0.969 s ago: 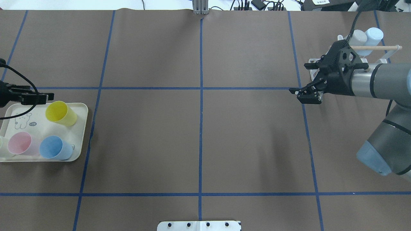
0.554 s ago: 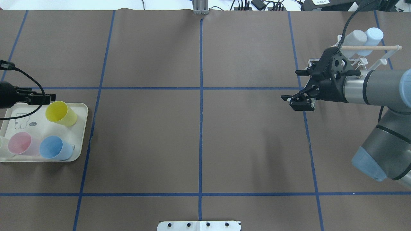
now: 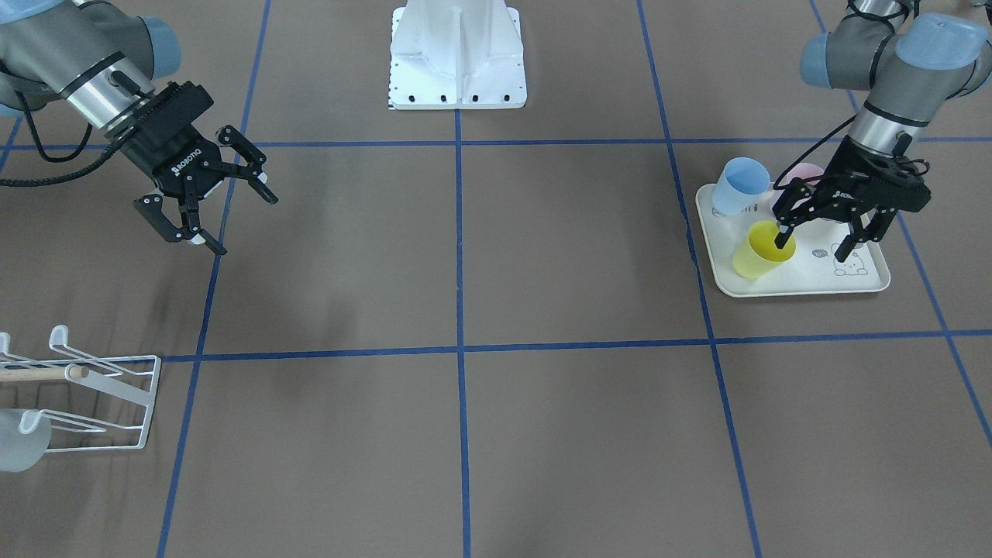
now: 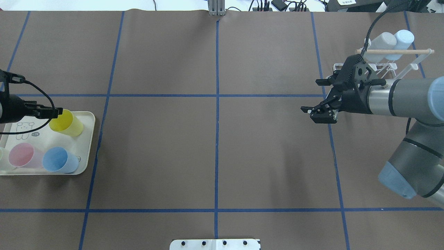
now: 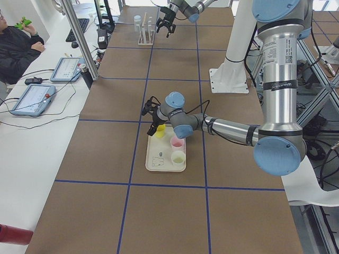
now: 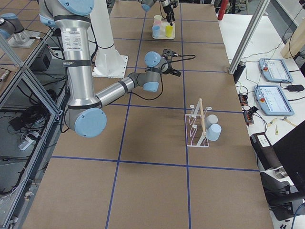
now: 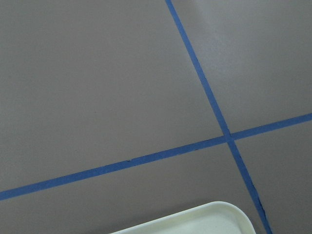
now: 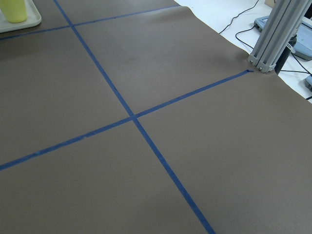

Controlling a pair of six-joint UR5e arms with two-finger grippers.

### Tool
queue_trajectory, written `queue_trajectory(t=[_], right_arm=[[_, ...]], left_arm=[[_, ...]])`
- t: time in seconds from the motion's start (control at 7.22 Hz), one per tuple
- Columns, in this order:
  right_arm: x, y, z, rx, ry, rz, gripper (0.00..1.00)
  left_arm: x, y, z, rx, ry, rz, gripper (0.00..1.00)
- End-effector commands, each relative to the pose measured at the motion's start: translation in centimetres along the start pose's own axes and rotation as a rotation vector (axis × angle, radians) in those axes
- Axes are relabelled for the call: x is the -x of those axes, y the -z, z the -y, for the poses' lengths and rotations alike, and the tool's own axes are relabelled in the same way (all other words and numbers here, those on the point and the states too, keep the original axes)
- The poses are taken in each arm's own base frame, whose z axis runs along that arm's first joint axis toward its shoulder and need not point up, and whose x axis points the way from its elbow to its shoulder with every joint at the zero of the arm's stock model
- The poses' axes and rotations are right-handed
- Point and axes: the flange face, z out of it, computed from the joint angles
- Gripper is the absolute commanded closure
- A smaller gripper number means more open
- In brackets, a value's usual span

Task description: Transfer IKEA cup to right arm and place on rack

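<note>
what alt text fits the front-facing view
The left pincer hangs open over a yellow cup on a cream tray, beside a blue cup and a pink cup. Across the brown table the right pincer hangs open and empty, apart from the white wire rack.

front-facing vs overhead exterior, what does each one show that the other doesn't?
Front-facing only: the whole left hand, open, one finger at the yellow cup's rim. Overhead only: both pale cups on the rack, and the pink cup unobstructed. Both: the tray, the blue cup, and the open right hand over bare table.
</note>
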Motion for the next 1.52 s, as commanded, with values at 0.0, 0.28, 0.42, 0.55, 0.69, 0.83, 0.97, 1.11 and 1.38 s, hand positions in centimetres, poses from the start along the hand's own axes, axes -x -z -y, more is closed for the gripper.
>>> queue_trajectory(t=[0.0, 0.28, 0.42, 0.55, 0.69, 0.83, 0.97, 1.11, 1.38], right_arm=[[0.1, -0.1, -0.1, 0.002, 0.000, 0.001, 0.00], [0.3, -0.3, -0.2, 0.003, 0.001, 0.004, 0.00], [0.2, -0.3, -0.3, 0.006, -0.002, 0.003, 0.00], [0.4, -0.3, -0.3, 0.005, -0.001, 0.007, 0.00], [0.5, -0.4, -0.3, 0.006, 0.000, 0.009, 0.00], [0.6, -0.5, -0.3, 0.006, 0.000, 0.011, 0.00], [0.6, -0.5, -0.4, 0.008, 0.001, 0.011, 0.00], [0.6, -0.6, -0.4, 0.008, 0.002, 0.012, 0.00], [1.2, -1.0, -0.5, 0.009, 0.006, 0.016, 0.00]], left_arm=[[-0.4, -0.6, -0.9, 0.010, -0.011, 0.006, 0.39], [-0.9, -1.1, -1.6, 0.028, -0.017, 0.000, 0.58], [-1.0, -1.2, -1.6, 0.029, -0.018, 0.000, 0.59], [-1.0, -1.2, -1.7, 0.030, -0.017, -0.001, 0.68], [-1.0, -1.2, -1.7, 0.030, -0.017, -0.001, 0.89], [-1.0, -1.1, -1.6, 0.028, -0.017, -0.001, 1.00], [-1.1, -1.0, -1.6, 0.027, -0.023, -0.005, 1.00], [-1.3, -0.6, -1.3, 0.019, -0.025, -0.010, 1.00], [-2.8, 2.8, 1.1, -0.040, -0.027, -0.046, 1.00]])
